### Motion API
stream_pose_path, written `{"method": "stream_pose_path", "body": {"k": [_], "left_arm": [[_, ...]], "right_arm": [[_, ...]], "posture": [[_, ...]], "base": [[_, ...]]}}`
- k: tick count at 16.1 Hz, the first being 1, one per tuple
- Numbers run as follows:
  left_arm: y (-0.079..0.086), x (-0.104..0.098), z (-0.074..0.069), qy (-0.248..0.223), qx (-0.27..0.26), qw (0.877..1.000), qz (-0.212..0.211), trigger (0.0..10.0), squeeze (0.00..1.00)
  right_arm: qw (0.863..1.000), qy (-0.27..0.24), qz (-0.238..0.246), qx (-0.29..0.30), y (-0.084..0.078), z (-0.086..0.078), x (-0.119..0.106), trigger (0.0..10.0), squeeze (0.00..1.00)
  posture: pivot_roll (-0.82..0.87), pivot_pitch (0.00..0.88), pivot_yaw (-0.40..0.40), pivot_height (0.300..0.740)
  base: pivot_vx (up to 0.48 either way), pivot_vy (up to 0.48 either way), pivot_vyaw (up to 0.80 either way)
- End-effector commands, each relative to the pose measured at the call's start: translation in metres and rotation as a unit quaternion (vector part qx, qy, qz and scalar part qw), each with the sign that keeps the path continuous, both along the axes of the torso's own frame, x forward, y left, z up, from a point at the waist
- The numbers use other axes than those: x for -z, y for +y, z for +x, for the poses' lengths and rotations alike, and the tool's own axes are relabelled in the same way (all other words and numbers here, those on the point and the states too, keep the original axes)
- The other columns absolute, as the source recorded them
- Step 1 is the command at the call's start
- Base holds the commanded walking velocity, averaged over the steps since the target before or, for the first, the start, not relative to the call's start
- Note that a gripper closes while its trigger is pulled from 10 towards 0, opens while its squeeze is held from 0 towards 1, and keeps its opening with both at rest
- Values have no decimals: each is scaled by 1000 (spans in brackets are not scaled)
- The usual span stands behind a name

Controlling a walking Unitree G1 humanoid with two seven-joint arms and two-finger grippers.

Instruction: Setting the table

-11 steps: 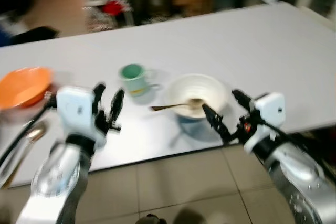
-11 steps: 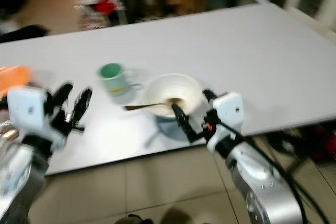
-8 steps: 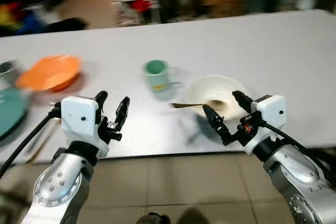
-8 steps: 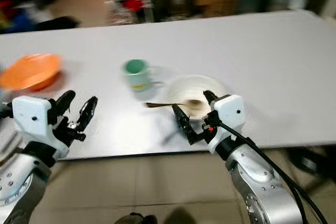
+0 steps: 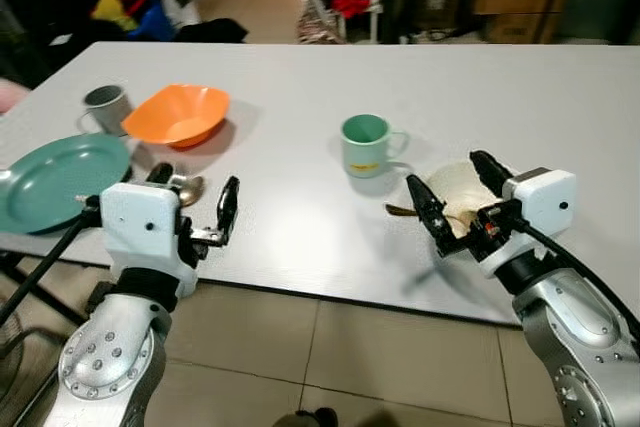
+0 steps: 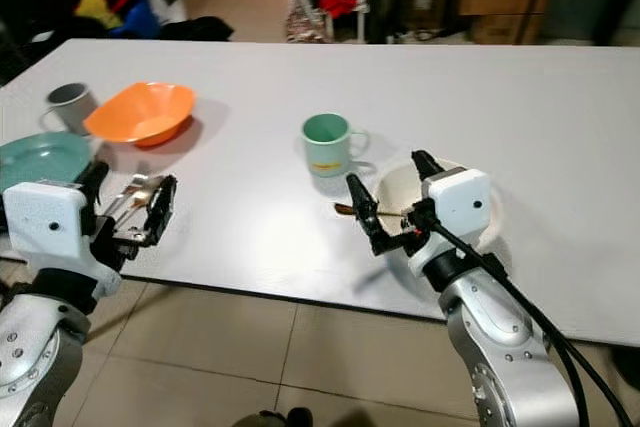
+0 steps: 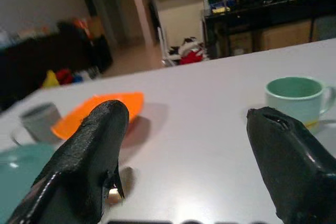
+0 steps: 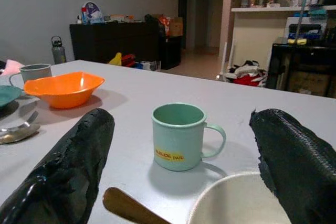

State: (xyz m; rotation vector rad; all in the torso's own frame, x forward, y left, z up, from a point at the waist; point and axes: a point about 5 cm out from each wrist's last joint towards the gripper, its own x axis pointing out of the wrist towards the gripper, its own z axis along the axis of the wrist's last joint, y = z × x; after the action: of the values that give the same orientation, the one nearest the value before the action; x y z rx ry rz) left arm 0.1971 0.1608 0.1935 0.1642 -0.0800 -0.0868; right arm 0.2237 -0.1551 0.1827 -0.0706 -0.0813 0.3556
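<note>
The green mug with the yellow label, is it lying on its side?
No, the green mug with the yellow label stands upright on the white table, its open mouth facing up.

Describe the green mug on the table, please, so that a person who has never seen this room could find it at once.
Look at the big white table and find its middle, just left of the white bowl near the front edge. There stands the green mug, upright, its handle towards the bowl. Unlike the grey mug at the far left by the orange bowl, it is pale green with a small yellow label.
</note>
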Motion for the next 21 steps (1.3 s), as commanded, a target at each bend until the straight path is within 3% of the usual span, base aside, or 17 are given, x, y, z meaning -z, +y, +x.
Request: {"method": "stream_pose_path", "body": {"k": [1,10,21], "left_arm": [[-3,4,0,17,17,1000,12,10000,1000],[-4,4,3,8,19,1000,10,10000,1000],[1,2,4,-1,2,1000,17,10000,1000]], "right_arm": [[1000,-4,-6,7,-2,1,-4,10000,1000],[1000,5,4,-12,3,-3,-2,10000,1000],[1000,-2,22,-6,4,-1,-3,10000,1000]], "posture": [[-109,0,119,740],[-114,0,117,740],[-106,0,108,740]], "base": [[0,0,788],[0,0,790],[0,388,716]]}}
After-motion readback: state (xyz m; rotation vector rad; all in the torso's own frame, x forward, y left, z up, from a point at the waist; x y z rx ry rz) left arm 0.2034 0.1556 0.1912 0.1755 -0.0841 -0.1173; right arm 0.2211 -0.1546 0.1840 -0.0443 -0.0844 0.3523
